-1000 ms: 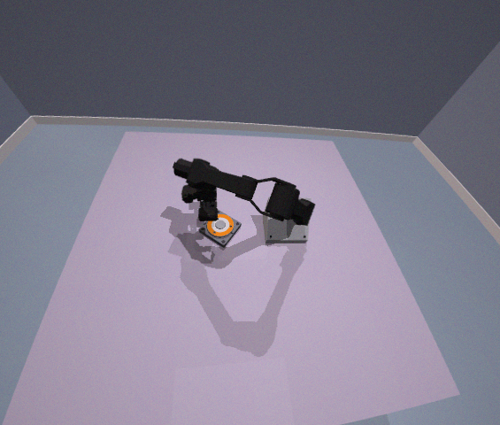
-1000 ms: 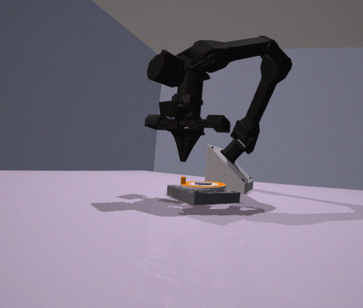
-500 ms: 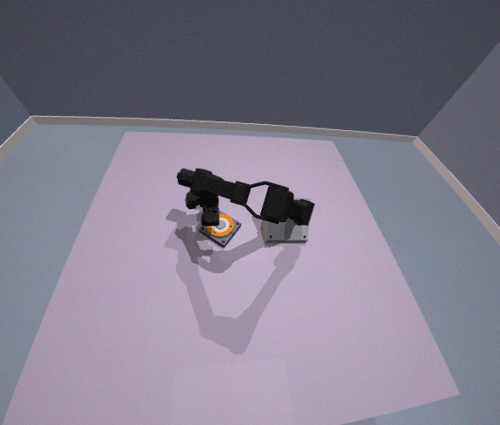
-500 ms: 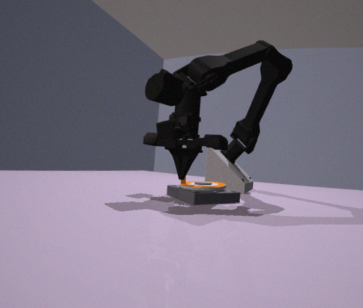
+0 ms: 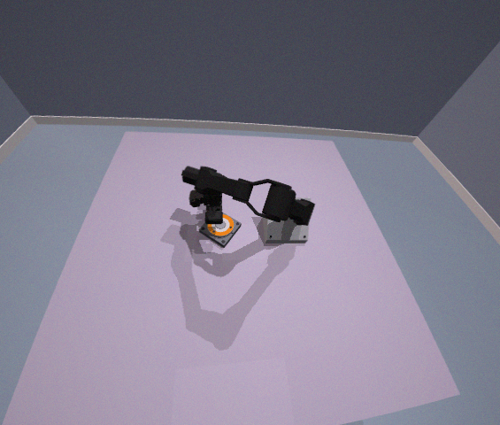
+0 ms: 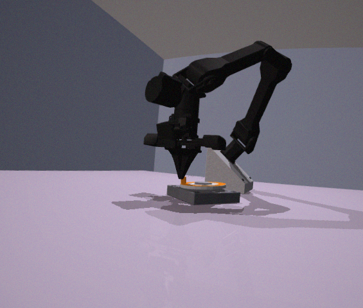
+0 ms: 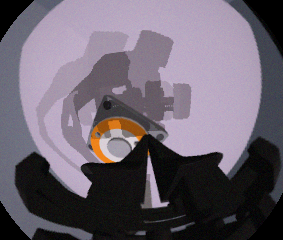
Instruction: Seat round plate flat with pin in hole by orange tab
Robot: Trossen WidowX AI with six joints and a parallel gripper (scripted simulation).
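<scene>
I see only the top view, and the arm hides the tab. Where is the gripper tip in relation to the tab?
Observer: In the exterior view the gripper points straight down, right over the tab at the left edge of the plate.
Operator: Does it touch the tab?
Observer: The tip reaches the tab's top. Contact or a thin gap, I cannot tell.
Operator: Are the fingers open?
Observer: No. The wrist view shows the fingers pressed together, with nothing between them.
</scene>
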